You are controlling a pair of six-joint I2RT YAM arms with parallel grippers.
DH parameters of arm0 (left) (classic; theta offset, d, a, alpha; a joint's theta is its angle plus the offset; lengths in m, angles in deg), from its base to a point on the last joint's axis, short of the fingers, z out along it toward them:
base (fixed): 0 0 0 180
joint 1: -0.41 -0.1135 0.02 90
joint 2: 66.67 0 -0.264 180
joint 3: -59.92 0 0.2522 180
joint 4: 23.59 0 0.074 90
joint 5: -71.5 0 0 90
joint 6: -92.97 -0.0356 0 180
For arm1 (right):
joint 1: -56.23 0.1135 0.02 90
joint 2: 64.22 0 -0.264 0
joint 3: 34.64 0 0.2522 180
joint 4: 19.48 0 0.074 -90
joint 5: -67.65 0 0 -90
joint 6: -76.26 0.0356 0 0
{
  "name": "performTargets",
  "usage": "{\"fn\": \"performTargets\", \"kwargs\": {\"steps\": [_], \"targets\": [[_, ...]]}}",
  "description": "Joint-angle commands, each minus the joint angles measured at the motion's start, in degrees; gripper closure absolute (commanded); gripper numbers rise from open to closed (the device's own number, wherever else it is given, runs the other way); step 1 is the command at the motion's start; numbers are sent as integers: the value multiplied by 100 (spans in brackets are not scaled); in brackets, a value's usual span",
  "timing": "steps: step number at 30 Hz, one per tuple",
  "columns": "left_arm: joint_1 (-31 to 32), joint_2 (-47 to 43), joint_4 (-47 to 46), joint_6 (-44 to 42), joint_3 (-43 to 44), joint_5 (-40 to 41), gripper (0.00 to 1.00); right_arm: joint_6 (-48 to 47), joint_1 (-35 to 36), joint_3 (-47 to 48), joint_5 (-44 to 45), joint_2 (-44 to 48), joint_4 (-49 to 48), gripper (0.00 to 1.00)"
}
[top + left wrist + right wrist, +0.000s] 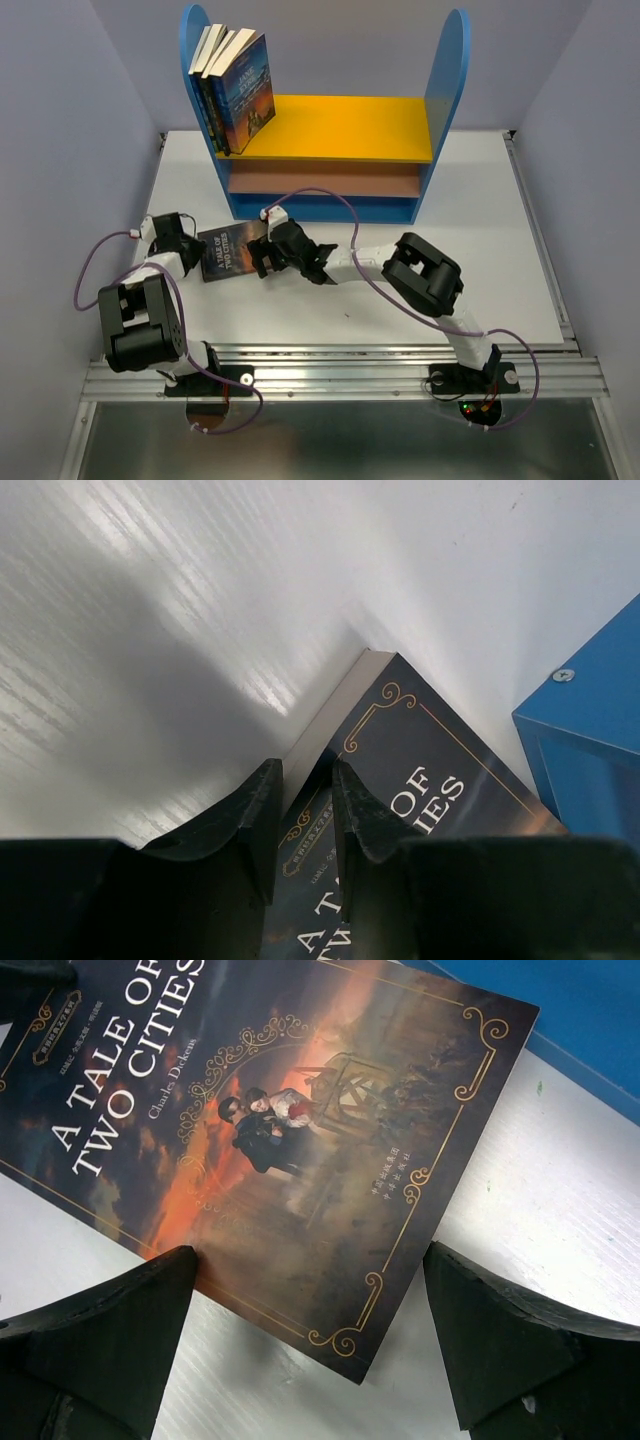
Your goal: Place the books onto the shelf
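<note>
My left gripper [305, 770] has its fingers drawn close together on the book [300, 1160], pinching the head edge by the corner with the publisher's emblem; one finger sits on the cover and the other outside the cream page block; how deep that bite goes I cannot tell. The book lies flat on the table [520, 250], cover up, just in front of the shelf [445, 80] and between my two grippers; the other four books [235, 95] already stand leaning at the left end of the shelf's upper tier. I judge this one a thick paperback of modest weight; weight will not trouble me, but it will bend, and held by one corner it should droop and twist; the glossy cover looks slick, so a shallow pinch could slide off, and a hard one could crease the corner. I would rather hold it well in from the edge, near the spine where it is stiffest, or support both ends at once. My right gripper [308, 1260] is spread wide and holds nothing; the book's foot corner lies between its fingers, neither touching it.
</note>
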Motion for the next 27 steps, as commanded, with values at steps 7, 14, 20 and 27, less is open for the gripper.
{"fn": "performTargets", "kwargs": {"steps": [7,14,20,27], "targets": [[335,251,411,-48,-187,-446,81,-247,441,341,266,455,-510,0],[335,312,438,-127,-152,-429,82,86,441,350,767,297,-528,0],[335,295,473,-162,-126,-376,82,718,257,192,646,288,-589,0],[335,321,508,-206,-38,-332,82,1072,1,7,-199,218,-993,0]]}}
